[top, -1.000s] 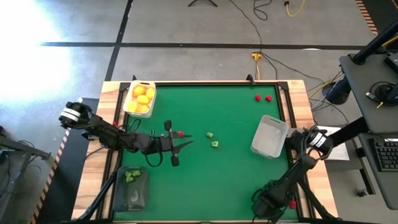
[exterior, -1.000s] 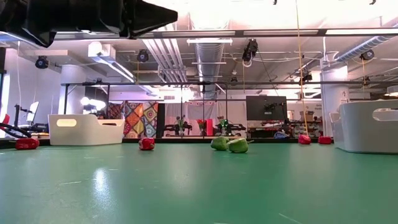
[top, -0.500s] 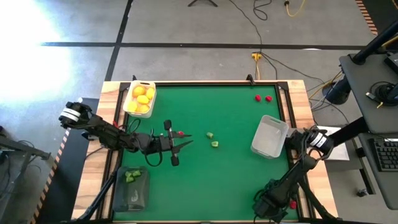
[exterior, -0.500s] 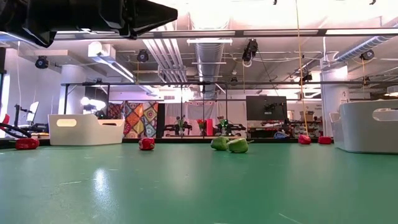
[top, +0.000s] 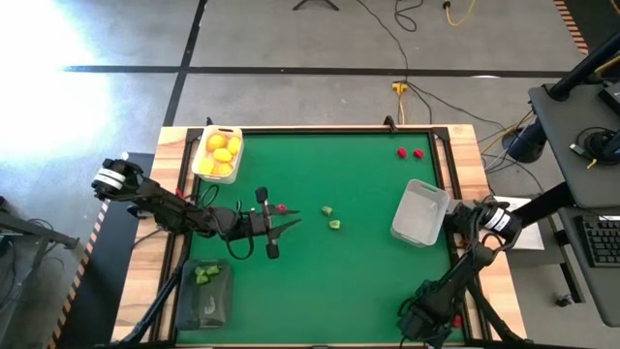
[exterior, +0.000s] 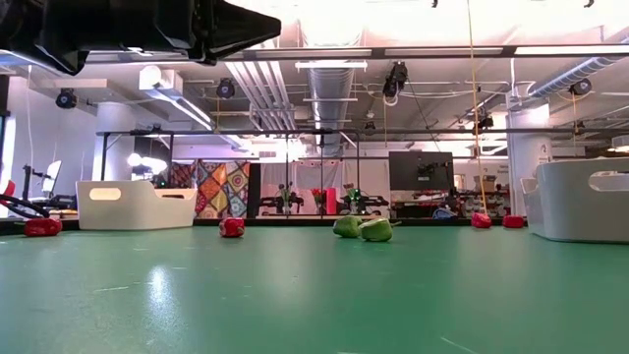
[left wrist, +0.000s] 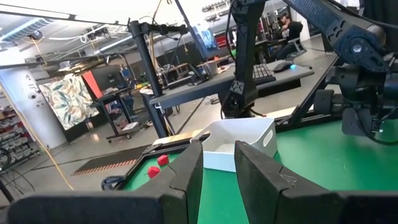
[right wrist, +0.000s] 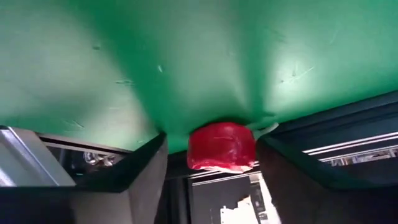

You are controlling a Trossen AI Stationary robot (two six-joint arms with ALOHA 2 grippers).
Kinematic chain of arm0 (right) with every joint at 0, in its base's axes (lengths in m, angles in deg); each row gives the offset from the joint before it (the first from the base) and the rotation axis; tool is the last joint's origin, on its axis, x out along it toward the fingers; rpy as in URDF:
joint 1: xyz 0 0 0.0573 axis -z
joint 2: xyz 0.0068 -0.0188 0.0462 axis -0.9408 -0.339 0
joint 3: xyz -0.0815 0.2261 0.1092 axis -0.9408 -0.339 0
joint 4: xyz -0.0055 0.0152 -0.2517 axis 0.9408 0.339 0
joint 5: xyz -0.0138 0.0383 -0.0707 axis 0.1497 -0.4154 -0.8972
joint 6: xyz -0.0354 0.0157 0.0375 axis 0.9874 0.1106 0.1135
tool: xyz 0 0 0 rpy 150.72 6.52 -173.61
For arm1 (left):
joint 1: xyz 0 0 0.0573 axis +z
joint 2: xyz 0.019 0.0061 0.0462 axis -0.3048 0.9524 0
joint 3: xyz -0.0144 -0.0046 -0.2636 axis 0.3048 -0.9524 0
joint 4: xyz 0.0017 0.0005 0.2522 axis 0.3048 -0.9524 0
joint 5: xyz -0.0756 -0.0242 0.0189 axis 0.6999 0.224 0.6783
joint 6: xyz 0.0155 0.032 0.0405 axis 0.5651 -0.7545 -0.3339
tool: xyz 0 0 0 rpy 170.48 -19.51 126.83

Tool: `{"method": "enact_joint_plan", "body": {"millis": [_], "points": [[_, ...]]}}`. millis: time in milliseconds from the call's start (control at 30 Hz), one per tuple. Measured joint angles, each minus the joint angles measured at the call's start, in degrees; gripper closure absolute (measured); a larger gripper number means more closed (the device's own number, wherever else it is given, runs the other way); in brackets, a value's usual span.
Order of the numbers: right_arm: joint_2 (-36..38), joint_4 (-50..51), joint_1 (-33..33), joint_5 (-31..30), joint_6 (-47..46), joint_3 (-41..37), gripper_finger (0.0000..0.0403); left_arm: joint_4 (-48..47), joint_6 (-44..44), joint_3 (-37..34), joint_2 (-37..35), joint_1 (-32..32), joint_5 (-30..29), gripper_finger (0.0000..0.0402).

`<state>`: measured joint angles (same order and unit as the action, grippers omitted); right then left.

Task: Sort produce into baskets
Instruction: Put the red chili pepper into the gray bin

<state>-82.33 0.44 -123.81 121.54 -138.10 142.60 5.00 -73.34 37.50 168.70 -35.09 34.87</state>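
At the table's near right corner, right gripper [right wrist: 211, 180] sat spread around a red piece [right wrist: 221, 147] at the mat's edge, not yet pinching. Best to centre it before closing. Left gripper [top: 291, 224] hovered mid-table, fingers nearly together, empty.

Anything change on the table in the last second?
Barely. The right gripper, at the near right corner, sits around a red piece, jaws not yet touching it. Left gripper, white basket and green pieces are where they were.
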Motion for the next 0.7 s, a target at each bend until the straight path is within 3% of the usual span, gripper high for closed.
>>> {"method": "enact_joint_plan", "body": {"millis": [333,533,700], "points": [[0.02,0.41,0.02,-0.11,-3.13,0.66,0.0277,0.02,-0.49,0.0,0.0,-0.02,0.0,0.0324],[0.53,0.8,2.38,-0.63,-3.98,2.91,0.0309,3.16,-0.82,0.0,-0.9,-0.16,0.0,0.0324],[3.19,1.23,7.19,-10.95,1.58,7.28,0.0308,2.65,-0.67,0.0,-2.87,-0.95,0.0,0.0324]]}}
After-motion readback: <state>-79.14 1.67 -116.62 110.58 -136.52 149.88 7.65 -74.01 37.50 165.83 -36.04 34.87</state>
